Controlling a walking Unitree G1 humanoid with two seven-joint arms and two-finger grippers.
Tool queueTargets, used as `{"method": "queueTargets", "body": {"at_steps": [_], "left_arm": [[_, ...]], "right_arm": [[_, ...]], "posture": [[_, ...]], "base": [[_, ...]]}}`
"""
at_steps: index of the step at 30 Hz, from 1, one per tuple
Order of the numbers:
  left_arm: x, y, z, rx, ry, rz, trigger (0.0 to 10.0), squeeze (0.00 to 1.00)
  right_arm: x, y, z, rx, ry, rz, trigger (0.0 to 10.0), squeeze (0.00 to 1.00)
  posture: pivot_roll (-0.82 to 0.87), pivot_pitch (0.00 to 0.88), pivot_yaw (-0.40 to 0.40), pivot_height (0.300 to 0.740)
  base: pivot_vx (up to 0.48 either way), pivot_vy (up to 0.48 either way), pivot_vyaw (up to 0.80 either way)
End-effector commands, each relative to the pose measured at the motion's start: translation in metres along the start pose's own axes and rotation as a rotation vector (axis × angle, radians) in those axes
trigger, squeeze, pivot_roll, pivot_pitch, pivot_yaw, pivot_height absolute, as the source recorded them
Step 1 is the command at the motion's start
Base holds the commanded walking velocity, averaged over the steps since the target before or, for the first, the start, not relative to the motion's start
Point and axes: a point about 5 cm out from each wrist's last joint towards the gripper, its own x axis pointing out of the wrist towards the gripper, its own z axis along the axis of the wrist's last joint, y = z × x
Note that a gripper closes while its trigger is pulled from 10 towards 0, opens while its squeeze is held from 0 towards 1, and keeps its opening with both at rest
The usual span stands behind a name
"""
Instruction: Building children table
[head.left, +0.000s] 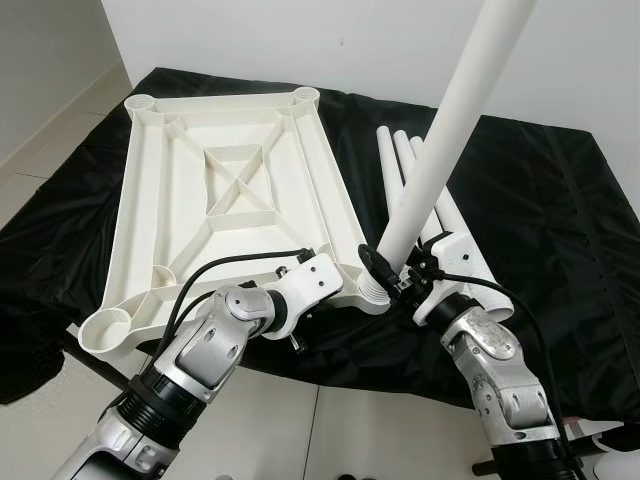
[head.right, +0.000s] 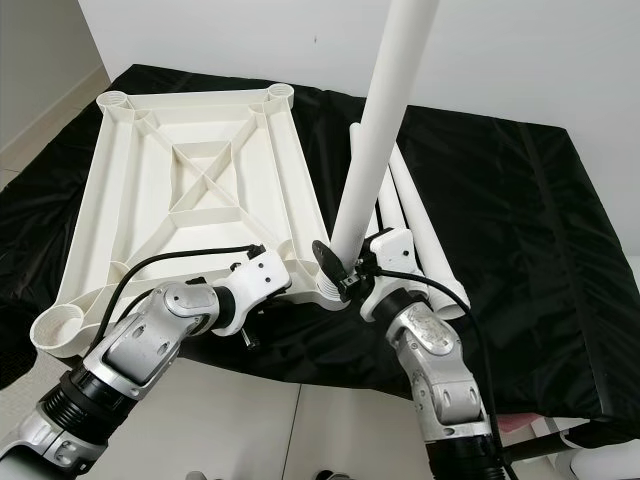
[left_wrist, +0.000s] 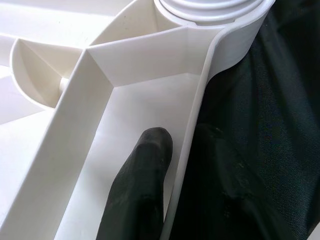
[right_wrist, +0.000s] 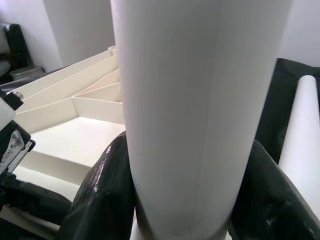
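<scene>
Upright leg (head.left: 440, 150) — top cut off by the frame's upper edge; threaded foot visible beside right gripper (head.left: 392, 272). Left gripper (head.left: 340, 285) fingertips hidden behind its wrist housing. Spare legs (head.left: 400, 160) — lower ends partly covered.

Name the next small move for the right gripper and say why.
Probably tilt the leg upright, then keep screwing it in. The right gripper clamps it in the tabletop's near corner socket, where it leans, ribbed end exposed, while the left gripper pinches the rim.
</scene>
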Motion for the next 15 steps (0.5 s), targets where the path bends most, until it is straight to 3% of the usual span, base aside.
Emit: {"method": "queueTargets", "body": {"at_steps": [1, 15], "left_arm": [[0.0032, -0.0099, 0.0025, 0.000, -0.014, -0.057, 10.0, 0.00], [0.0035, -0.0109, 0.0019, 0.001, -0.014, -0.056, 10.0, 0.00]], "right_arm": [[0.0045, 0.0155, 0.0015, 0.038, -0.017, 0.041, 10.0, 0.00], [0.0034, 0.0246, 0.0038, 0.016, -0.033, -0.075, 10.0, 0.00]], "posture": [[-0.09, 0.168, -0.013, 0.740], [-0.09, 0.156, -0.019, 0.740]], "base": [[0.000, 0.000, 0.00], [0.000, 0.000, 0.00]]}}
